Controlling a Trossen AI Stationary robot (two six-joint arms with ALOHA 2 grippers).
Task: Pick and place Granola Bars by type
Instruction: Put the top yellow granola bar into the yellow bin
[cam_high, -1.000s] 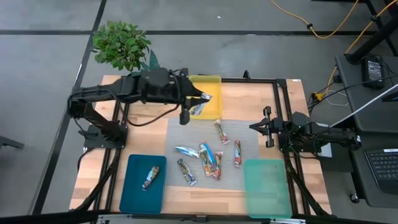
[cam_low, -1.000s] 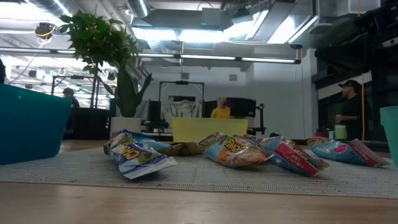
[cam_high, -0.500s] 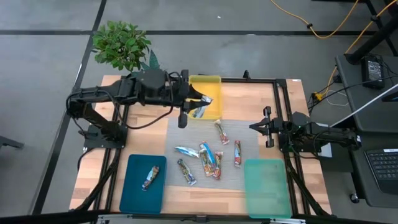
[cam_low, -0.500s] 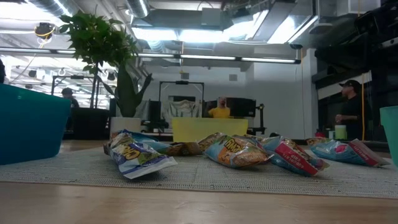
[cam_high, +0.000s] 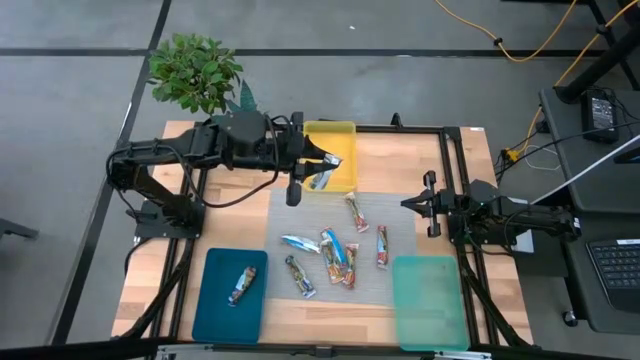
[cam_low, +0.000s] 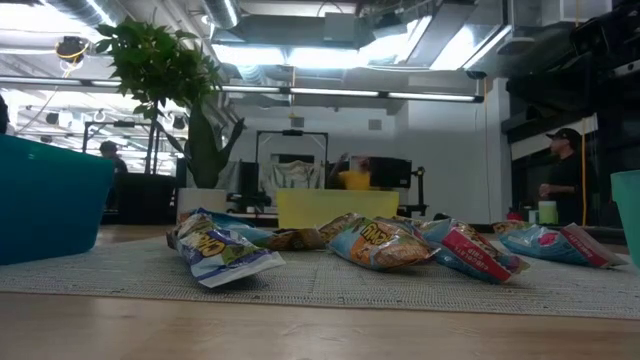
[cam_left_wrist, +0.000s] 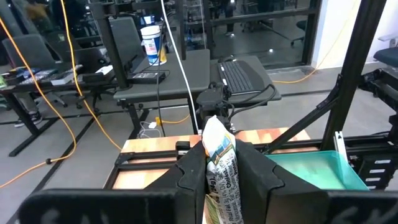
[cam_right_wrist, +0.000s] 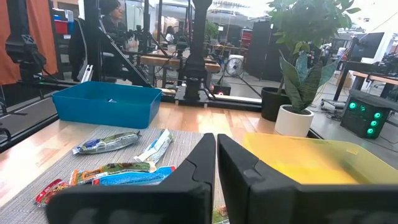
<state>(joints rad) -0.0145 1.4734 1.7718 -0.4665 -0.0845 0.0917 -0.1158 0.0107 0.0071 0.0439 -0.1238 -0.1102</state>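
My left gripper (cam_high: 303, 166) hovers over the yellow tray (cam_high: 335, 135) at the table's far side, shut on a blue-and-white granola bar (cam_high: 322, 176). The bar also shows between the fingers in the left wrist view (cam_left_wrist: 219, 163). Several more bars lie flat on the grey mat (cam_high: 290, 215), among them a blue one (cam_high: 299, 243), a red one (cam_high: 382, 246) and an orange-and-white one (cam_high: 355, 211). One darker bar (cam_high: 240, 286) lies in the dark teal tray (cam_high: 215, 310). My right gripper (cam_high: 424, 204) waits shut at the mat's right edge. My left gripper pinches the granola bar between its two fingers (cam_left_wrist: 189, 177), with the bar's free end (cam_left_wrist: 214, 134) sticking out past the fingertips. The fingers come in roughly level from the table's left. The bar is lifted clear, above the yellow tray's near part.
A light green tray (cam_high: 430, 300) sits at the near right corner, and a potted plant (cam_high: 195, 70) stands beyond the far left corner. Black frame rails (cam_high: 445, 165) run along the table's sides. People stand in the room behind (cam_low: 557, 180).
My left gripper has edged slightly toward the table's left edge, still shut on the bar above the yellow tray.
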